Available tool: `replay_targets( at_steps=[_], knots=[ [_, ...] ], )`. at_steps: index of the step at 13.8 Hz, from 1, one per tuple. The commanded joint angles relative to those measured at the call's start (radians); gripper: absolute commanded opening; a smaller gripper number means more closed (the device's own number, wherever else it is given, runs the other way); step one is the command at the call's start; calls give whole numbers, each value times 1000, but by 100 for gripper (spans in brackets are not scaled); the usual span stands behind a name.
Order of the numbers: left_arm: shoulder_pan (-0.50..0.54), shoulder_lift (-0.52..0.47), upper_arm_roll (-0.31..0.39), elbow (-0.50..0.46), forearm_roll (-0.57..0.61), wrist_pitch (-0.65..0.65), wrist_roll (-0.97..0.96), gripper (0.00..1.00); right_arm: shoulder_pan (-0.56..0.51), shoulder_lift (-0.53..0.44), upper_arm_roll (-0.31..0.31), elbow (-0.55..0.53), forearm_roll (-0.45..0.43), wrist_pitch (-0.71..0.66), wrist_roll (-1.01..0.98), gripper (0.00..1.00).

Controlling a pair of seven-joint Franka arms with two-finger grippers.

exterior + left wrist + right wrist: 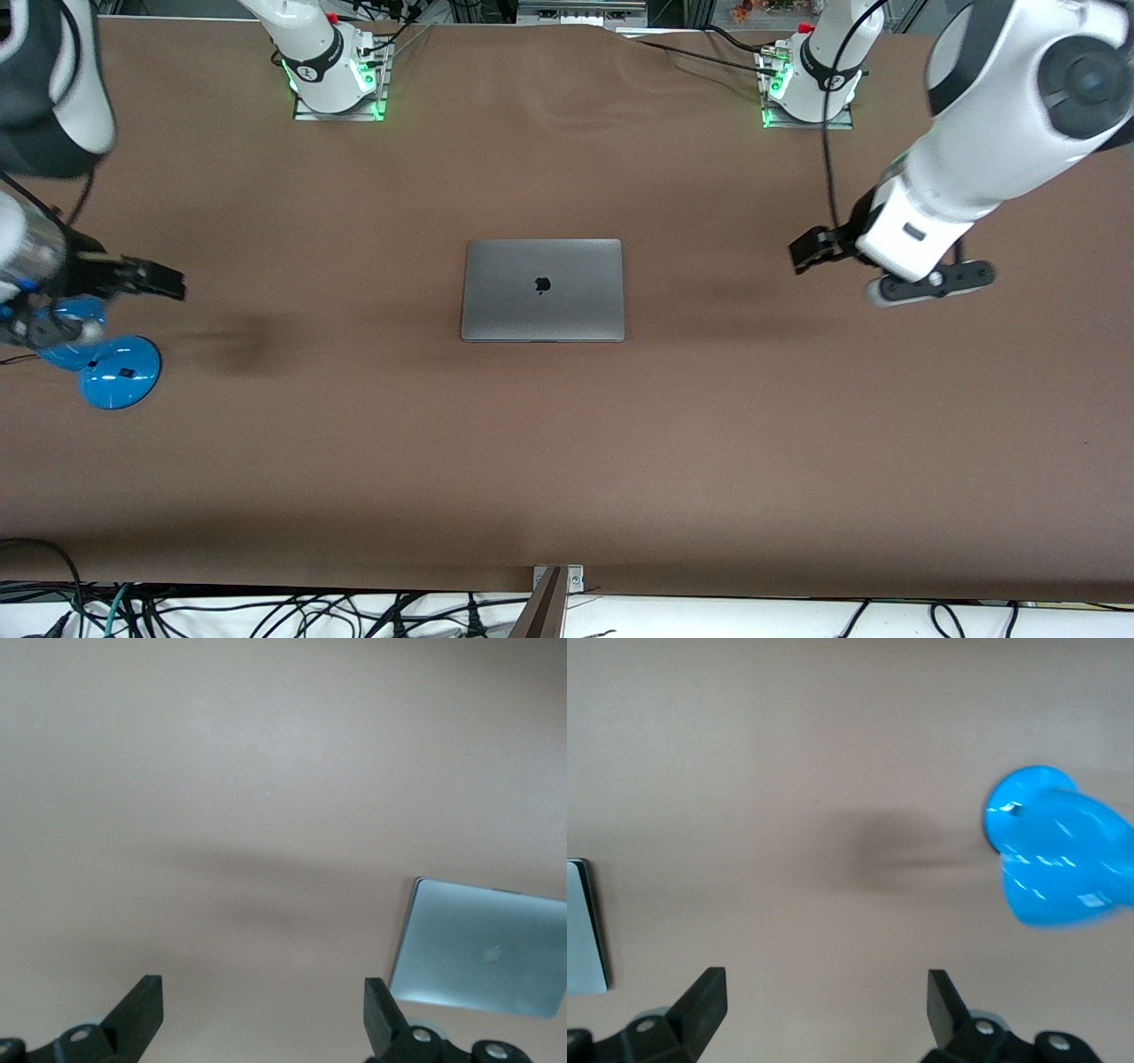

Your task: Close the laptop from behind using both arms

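The space-grey laptop [542, 289] lies shut and flat in the middle of the brown table, lid up with the dark apple logo showing. My left gripper [804, 251] hangs open and empty in the air over bare table toward the left arm's end, apart from the laptop. In the left wrist view [264, 1010] its fingers stand wide apart, with the laptop [483, 948] off to one side. My right gripper [164, 283] is open and empty over the table at the right arm's end. In the right wrist view [827, 1005] only an edge of the laptop [583, 926] shows.
A blue desk lamp [120, 372] stands near the table's edge at the right arm's end, just under the right arm's wrist; it also shows in the right wrist view [1059, 859]. Both arm bases stand along the table's edge farthest from the front camera. Cables hang below the near edge.
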Motion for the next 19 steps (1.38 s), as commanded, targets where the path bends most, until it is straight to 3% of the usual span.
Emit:
replay_targets(
  at_steps=[1,4,9,16,18,19],
  knots=[
    [-12,-25,48,85,46,-141,138,100,6,-214,-30,-159,18,-41,-13,100],
    [-13,-26,72,131,158,-210,274,100,6,-282,-42,-159,37,-126,-26,100],
    [-32,-39,222,95,51,-211,321,100,22,-253,-42,-151,57,-89,-18,100],
    [-21,-33,227,93,51,-215,328,100,22,-219,-41,-122,61,-80,-17,100],
    [-65,-43,282,93,57,-224,376,100,22,-219,-41,-120,61,-80,-21,100],
    [-113,-43,345,99,51,-235,387,100,20,-219,-41,-122,61,-80,-21,100]
  ],
)
